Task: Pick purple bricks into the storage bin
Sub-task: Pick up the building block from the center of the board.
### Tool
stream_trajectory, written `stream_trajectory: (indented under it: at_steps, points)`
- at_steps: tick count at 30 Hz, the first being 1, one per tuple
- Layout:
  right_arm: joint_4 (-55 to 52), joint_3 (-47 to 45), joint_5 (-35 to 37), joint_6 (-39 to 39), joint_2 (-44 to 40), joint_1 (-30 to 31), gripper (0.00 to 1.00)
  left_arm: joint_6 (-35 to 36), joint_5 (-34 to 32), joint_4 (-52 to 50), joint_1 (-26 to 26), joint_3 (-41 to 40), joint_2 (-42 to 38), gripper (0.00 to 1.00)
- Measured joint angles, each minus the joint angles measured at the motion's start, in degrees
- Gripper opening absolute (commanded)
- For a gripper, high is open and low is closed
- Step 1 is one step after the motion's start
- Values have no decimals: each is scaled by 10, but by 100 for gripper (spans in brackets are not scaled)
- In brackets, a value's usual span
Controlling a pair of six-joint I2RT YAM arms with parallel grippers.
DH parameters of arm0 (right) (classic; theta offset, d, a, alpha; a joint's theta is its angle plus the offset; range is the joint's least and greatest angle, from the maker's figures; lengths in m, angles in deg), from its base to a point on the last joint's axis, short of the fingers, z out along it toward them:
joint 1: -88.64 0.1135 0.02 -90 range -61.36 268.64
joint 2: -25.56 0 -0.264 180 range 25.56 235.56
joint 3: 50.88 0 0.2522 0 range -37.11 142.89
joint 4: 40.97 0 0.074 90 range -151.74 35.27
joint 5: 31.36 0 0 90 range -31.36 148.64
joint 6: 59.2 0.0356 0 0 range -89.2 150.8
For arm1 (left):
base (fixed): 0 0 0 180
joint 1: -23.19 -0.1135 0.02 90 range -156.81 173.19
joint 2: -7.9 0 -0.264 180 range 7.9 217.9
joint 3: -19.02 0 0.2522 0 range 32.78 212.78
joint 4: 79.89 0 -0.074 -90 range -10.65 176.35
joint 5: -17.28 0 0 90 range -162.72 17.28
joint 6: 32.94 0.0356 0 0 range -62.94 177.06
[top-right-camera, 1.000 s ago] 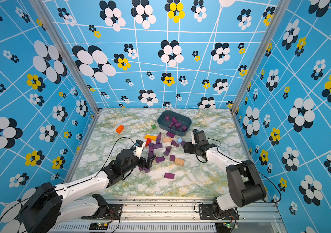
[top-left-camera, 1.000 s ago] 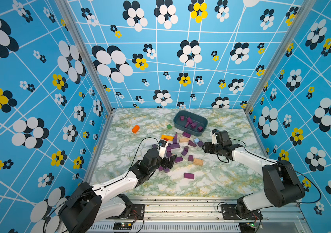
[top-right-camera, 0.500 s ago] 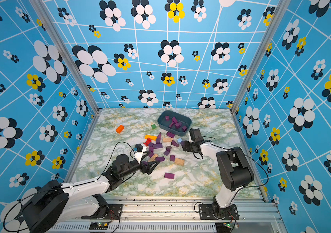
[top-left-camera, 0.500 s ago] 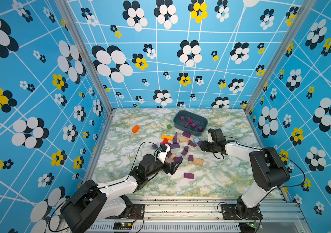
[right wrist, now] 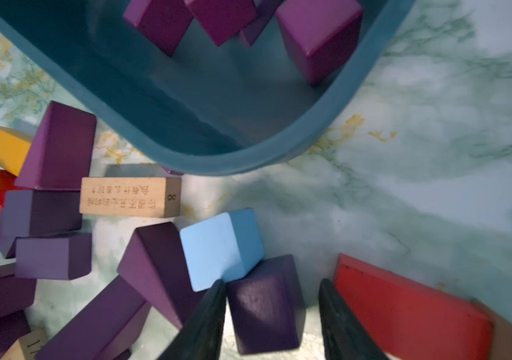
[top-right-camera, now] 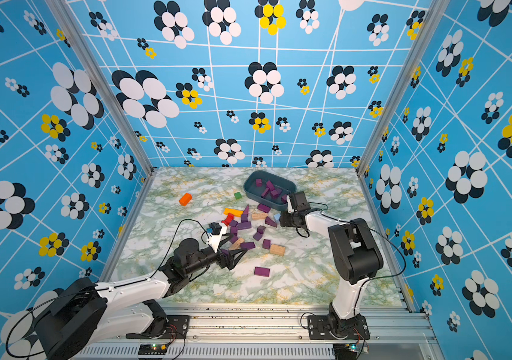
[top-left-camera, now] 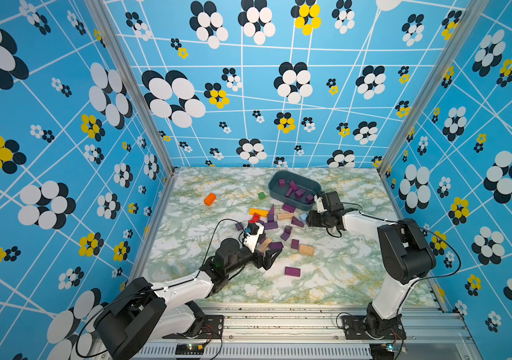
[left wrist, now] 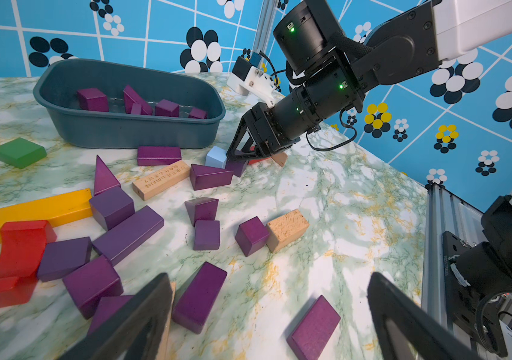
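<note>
Right gripper [right wrist: 272,282] — lowering beside the storage bin [right wrist: 217,162], narrowing around a purple brick [right wrist: 267,311], not yet pinching; left gripper [left wrist: 268,277] staying spread — next pick beginning.

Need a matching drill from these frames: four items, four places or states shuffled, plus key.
Items:
1. orange block
2. light-blue cube
3. storage bin
4. left pincer

Places or states:
a. wide open
b. holds several purple bricks
c. lying alone, apart from the other blocks
d. close beside the right pincer

Pairs: 1-c, 2-d, 3-b, 4-a
</note>
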Motion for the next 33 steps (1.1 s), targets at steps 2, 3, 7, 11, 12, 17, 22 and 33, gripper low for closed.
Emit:
stream_trajectory:
  at_steps: [2, 3, 7, 11, 12, 17, 22, 33]
  points:
    - [-3, 1, 1, -3, 7, 2, 44, 0, 0, 0, 0, 0, 0, 99]
    - [-4, 1, 2, -4, 10, 3, 43, 0, 0, 0, 0, 0, 0, 99]
    - [-11, 5, 3, -8, 15, 6, 34, 0, -2, -1, 0, 0, 4, 100]
    - [-16, 12, 4, -8, 15, 8, 23, 0, -2, -2, 0, 0, 7, 100]
    - [-18, 12, 4, -8, 15, 8, 20, 0, -2, -2, 0, 0, 7, 100]
    - [-25, 11, 1, 0, 3, 9, 18, 0, -2, 1, 0, 0, 9, 100]
    - [-23, 12, -28, 30, -51, 8, 17, 0, -2, 2, 0, 0, 15, 99]
    - [37, 141, -83, 116, -1, -31, 29, 2, -2, 5, 0, 0, 26, 99]
